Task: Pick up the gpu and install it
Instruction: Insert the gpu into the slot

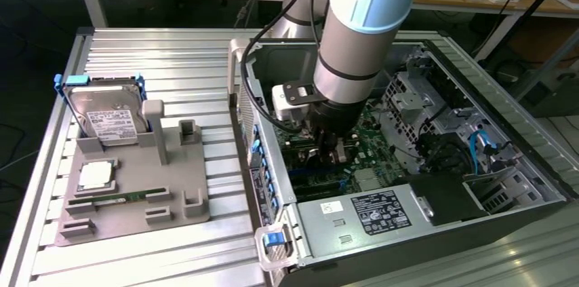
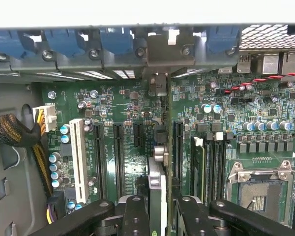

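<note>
Black pincer (image 2: pixel 157 211) fingers clench the gpu (image 2: pixel 156 191) — a thin card held edge-on, its metal bracket end reaching toward the blue-latched rear slots — over the green motherboard (image 2: pixel 123 123). Arm (image 1: pixel 357 36) reaches steeply down into the open metal computer case (image 1: pixel 506 104) — on the ribbed counter (image 1: pixel 163 56).

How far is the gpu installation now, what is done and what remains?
Done: the gpu is picked up and carried inside the computer case. In hand: the gripper holds it edge-on above the motherboard, among the expansion slots. Left: it does not look seated in a slot yet.
</note>
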Tool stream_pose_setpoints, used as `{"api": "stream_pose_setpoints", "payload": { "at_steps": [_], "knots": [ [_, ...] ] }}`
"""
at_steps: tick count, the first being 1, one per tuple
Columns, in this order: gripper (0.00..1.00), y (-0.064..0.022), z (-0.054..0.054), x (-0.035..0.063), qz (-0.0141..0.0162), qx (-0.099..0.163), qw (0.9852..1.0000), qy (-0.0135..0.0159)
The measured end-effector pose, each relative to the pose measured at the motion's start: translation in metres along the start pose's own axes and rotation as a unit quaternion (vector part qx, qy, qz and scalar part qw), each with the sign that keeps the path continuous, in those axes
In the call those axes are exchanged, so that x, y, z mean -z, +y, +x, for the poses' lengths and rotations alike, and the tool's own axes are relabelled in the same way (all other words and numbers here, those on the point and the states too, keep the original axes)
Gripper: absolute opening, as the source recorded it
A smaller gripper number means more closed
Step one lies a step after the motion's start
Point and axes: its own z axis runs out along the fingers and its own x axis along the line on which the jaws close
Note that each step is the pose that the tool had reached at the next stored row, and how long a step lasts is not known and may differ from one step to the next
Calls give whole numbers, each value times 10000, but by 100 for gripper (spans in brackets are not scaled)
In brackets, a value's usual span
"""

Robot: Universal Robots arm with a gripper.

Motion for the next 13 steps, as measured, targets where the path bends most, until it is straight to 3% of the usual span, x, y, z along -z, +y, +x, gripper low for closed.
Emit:
{"api": "stream_pose_setpoints", "payload": {
  "at_steps": [13],
  "knots": [
    [27, 35, 6, 1, -1, -1, 10000, 0]
  ]
}}
